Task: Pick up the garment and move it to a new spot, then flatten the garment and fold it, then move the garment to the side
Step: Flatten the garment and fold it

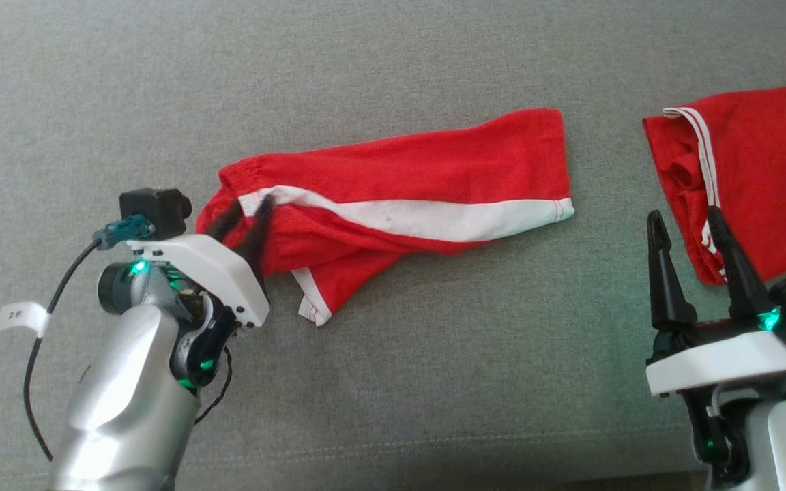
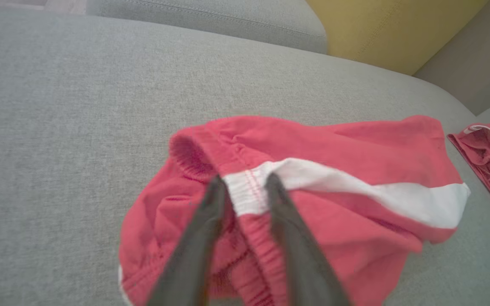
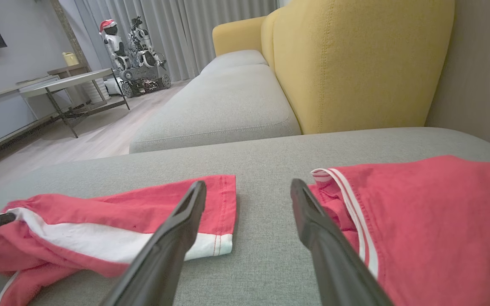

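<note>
The left gripper (image 1: pixel 248 206) is at the left part of the grey seat cushion (image 1: pixel 434 382). Its two dark fingers are tipped down onto the waistband of the red shorts (image 1: pixel 434 157). In the left wrist view the gripper (image 2: pixel 245 180) stands partly apart, straddling the end of the white stripe. A flat band of that stripe shows in the gap, so the fingers have not closed on the cloth. The right gripper (image 1: pixel 683 217) hangs over the cushion's right part, spread wide and holding nothing.

The seat cushion (image 3: pixel 249 144) is the largest thing. A strip along its far side is bare fabric, and so is a broad band along its near side, where a stitched seam runs close to the front edge. A bare strip also separates the two garments. Beyond the cushion's far edge rise a yellow backrest (image 3: pixel 355 63) and a neighbouring cushion (image 3: pixel 223 106).

A second red garment (image 1: pixel 768 164), with thin white piping, lies on the cushion's right end, and its near corner is beside the right gripper's fingers.

The red shorts (image 3: pixel 121 204) lie at the cushion's middle, stretched left to right and folded lengthwise. A broad white side stripe runs to a hem sewn in red thread. The gathered waistband is at the left end, and a white-edged leg corner pokes out on the near side.

Over the cushion's left edge, a white tag (image 1: pixel 21 317) hangs on the left arm's black cable (image 1: pixel 59 286). Its writing starts with a 2, and the rest is too small to read.
</note>
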{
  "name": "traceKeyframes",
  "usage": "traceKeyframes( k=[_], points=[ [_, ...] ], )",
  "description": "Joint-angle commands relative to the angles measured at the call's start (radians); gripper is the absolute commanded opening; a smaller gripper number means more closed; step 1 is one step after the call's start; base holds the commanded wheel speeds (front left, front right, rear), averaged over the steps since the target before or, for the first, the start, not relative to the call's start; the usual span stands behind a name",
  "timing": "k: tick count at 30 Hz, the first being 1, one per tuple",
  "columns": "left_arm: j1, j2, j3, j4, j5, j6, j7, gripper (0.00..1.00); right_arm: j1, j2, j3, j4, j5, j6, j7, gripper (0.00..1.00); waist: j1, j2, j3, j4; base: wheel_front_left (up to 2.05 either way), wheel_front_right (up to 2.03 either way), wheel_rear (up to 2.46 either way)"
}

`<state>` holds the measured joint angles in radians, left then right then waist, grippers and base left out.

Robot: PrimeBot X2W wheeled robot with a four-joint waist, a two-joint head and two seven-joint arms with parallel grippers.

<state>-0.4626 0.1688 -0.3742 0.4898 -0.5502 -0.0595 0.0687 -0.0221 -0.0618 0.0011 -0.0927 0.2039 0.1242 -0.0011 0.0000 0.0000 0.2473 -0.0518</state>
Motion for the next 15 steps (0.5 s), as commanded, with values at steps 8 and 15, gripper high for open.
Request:
traceKeyframes(
  k=[8,15],
  points=[
    [-0.057,0.029,0.025,-0.061,0.022,-0.001,-0.062,0.00,-0.104,-0.045,0.055,0.059,-0.006,0.007,0.037,1.00,0.0000,0.0000,0.007,0.014,0.00,0.00,0.00],
    [-0.073,0.007,-0.012,-0.098,0.039,-0.010,-0.086,0.00,-0.249,-0.102,0.132,0.323,0.005,0.007,0.121,1.00,0.0000,0.0000,0.029,0.073,0.00,0.00,0.00]
  ],
)
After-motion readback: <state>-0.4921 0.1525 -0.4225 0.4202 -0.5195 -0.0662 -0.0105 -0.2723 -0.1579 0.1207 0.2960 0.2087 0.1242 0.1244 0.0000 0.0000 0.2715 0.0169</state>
